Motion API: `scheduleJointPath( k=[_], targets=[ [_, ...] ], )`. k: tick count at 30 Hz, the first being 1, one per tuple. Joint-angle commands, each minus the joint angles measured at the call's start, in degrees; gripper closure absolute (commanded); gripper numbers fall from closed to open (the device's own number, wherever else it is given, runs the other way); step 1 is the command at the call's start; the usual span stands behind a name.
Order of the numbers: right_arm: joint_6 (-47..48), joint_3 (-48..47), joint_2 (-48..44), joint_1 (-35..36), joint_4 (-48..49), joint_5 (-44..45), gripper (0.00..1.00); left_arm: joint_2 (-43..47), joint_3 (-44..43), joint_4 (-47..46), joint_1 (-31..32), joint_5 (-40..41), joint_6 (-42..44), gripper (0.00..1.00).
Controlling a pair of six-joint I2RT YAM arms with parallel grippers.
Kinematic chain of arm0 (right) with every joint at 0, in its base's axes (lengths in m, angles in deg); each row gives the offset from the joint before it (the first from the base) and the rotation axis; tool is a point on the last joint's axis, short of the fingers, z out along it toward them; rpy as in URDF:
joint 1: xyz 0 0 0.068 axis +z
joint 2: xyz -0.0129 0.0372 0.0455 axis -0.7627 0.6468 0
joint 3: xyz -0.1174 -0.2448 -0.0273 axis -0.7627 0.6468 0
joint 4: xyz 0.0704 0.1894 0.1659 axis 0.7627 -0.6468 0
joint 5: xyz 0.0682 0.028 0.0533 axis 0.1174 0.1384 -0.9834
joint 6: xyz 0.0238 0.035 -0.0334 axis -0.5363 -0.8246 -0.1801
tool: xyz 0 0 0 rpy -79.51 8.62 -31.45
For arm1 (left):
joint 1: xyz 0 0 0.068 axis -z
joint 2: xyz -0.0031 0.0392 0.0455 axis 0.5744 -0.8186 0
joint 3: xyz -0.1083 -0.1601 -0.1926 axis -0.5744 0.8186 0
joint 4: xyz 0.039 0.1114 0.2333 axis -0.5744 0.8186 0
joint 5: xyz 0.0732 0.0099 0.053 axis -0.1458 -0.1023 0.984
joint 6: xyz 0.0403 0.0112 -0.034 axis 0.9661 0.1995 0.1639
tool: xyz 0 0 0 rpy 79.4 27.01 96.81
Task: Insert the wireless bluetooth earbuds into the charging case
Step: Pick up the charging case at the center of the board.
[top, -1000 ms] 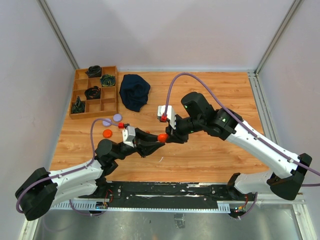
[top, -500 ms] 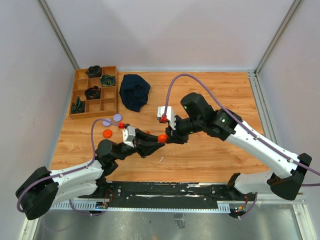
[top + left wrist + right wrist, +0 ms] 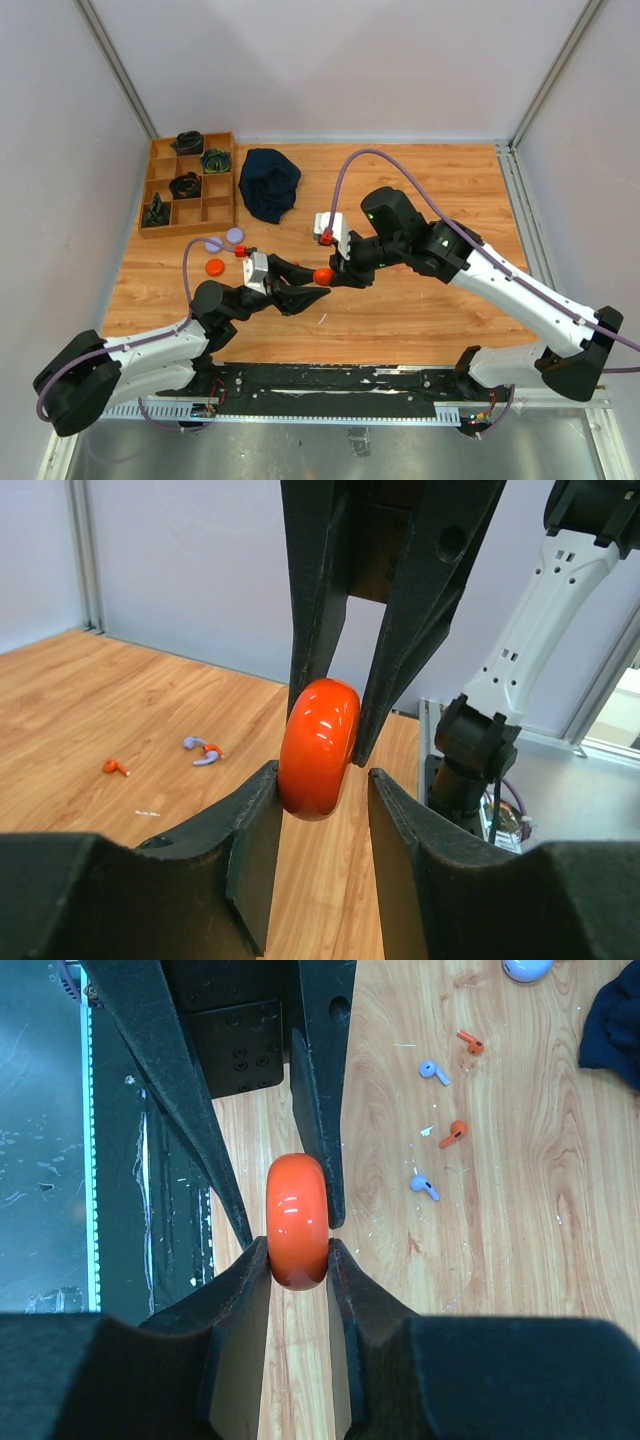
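Note:
A round, glossy orange charging case [image 3: 323, 275] hangs closed above the table's middle. My right gripper [image 3: 298, 1250] is shut on the case [image 3: 297, 1222], both pads pressed to its sides. From the opposite side my left gripper [image 3: 320, 780] stands open around the same case [image 3: 319, 748]: one finger touches it, and a gap shows at the other. Several tiny wireless bluetooth earbuds lie loose on the wood, among them an orange one [image 3: 455, 1132], a lavender one [image 3: 424, 1187], another orange one [image 3: 470, 1042] and another lavender one [image 3: 433, 1070]. The left wrist view shows an orange bud [image 3: 116, 767] and a lavender bud [image 3: 203, 753].
A wooden compartment tray [image 3: 221, 187] with dark items stands at the back left. A dark blue cloth [image 3: 268, 184] lies beside it. Two lavender discs [image 3: 224, 240] and an orange disc [image 3: 214, 266] lie left of the grippers.
My left gripper's jaws have widened off the orange case and it has stayed in place. The right gripper keeps its hold and has barely moved.

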Motion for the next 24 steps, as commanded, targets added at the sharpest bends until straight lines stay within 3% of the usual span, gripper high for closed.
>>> scheduleJointPath(
  k=[1,8,14,19,24],
  targets=[
    [-1.2,0.6,-1.4,1.0,2.0,0.3,0.95,-0.3,0.2,-5.1,0.0,-0.8,-0.9,0.57],
    [-1.5,1.5,-2.7,1.0,3.6,0.4,0.92,-0.6,0.2,-4.9,0.0,-1.1,-0.7,0.76],
    [-0.8,3.3,-4.5,1.0,5.5,-0.2,0.73,-0.2,0.2,-3.7,0.0,-1.9,1.4,0.89],
    [-0.6,4.8,-6.6,1.0,7.9,-0.3,0.62,0.7,-0.3,-1.5,0.0,-2.8,3.7,0.91],
    [-0.7,5.6,-7.3,1.0,9.2,-0.1,0.58,1.7,-0.7,0.5,0.0,-3.7,5.6,0.92]
  ],
)
